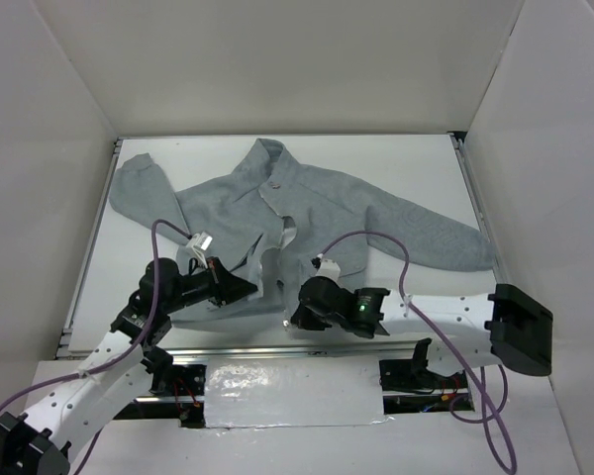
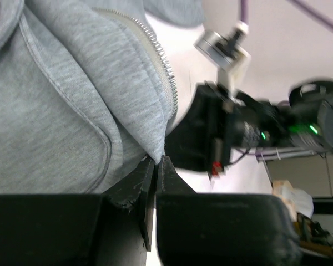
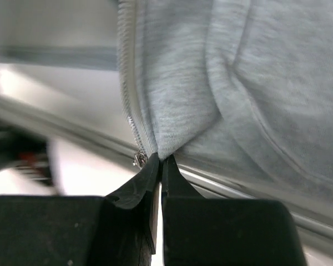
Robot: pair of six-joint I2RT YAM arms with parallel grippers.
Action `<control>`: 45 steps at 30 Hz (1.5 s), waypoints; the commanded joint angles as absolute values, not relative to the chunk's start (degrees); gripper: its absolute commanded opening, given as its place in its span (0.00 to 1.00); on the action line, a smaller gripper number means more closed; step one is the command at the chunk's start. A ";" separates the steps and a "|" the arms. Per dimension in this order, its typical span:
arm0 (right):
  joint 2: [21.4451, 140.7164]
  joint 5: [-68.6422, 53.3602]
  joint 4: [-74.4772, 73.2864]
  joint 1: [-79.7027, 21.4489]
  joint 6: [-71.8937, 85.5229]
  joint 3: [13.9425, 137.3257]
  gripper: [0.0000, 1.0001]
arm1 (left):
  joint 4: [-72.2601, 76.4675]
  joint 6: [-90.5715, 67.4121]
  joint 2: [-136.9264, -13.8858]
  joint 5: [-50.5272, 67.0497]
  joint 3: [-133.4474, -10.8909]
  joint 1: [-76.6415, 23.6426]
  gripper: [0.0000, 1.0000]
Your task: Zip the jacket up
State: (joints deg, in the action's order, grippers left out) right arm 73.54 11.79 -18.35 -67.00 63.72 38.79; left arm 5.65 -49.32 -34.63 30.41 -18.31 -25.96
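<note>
Grey jacket (image 1: pixel 317 213) flat on the white table (image 1: pixel 426 163), collar at the far side, bottom edge at the near side. Front open, with a gap down the middle. Zipper (image 2: pixel 162 66) in two halves, one on each side of the gap. Long line of the zipper running from the collar, far, down toward the arms, near.

Left gripper (image 2: pixel 156 160) at the near end of the left half, closed tight on the bottom corner of the cloth, right by the teeth. Right gripper (image 3: pixel 160 159) at the near end of the right half, closed tight on that bottom corner too. Small metal bit (image 3: pixel 139 159) at the zipper's end, just left of the right gripper's tips; touching or not, hard to tell.

Two pinched corners near each other but apart, the left one a little farther back, the right one a little nearer. Most likely next: bring the two bottom ends side by side so the halves can join. Neither arm closer than the other, each already at its own half. Some risk of the soft cloth slipping or bunching in the pull.
</note>
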 commanded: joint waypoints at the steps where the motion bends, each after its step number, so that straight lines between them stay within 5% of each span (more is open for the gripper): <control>1: 68.74 19.32 -0.13 -70.83 63.50 34.40 0.00 | 15.19 -47.03 -33.31 27.43 -18.72 -25.84 0.00; 6: 63.81 36.02 21.83 -75.94 50.29 25.69 0.00 | 21.18 -45.53 -36.37 26.37 -20.73 -25.93 0.00; 14: 63.80 44.20 51.73 -75.94 37.45 17.84 0.00 | 25.21 -44.47 -38.77 27.42 -22.85 -26.01 0.00; 45: 73.21 48.60 66.53 -80.77 34.10 24.52 0.00 | 45.26 -48.16 -33.58 26.98 -13.01 -26.63 0.00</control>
